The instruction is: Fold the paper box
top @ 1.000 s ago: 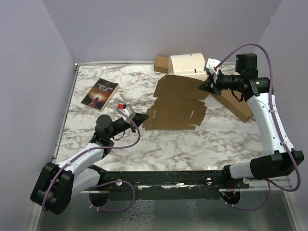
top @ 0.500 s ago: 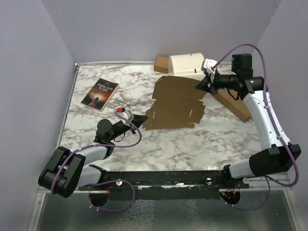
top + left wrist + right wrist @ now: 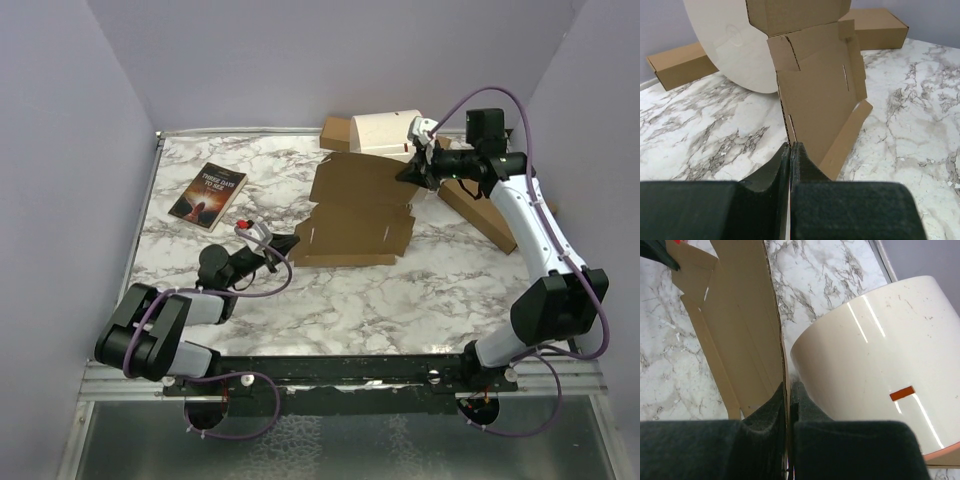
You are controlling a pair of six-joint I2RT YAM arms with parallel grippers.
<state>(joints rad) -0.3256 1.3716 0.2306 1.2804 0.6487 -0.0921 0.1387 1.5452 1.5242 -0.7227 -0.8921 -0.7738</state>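
The paper box (image 3: 355,210) is an unfolded brown die-cut sheet with flaps and slots, held slightly off the marble table between both arms. My left gripper (image 3: 290,242) is shut on its near-left corner. In the left wrist view the jaws (image 3: 790,146) meet on the sheet's edge and the sheet (image 3: 820,95) stretches away. My right gripper (image 3: 410,172) is shut on its far-right edge. In the right wrist view the jaws (image 3: 788,387) pinch the thin cardboard edge, and the sheet (image 3: 735,330) runs off to the left.
A book (image 3: 208,194) lies at the far left. A white rounded container (image 3: 385,130) and a small brown box (image 3: 337,133) stand at the back. A larger, thicker brown cardboard box (image 3: 482,212) lies under the right arm. Lilac walls enclose the table.
Both grippers have moved left with the sheet held between them, so it sits further left. The right arm reached further in; the left arm drew back.
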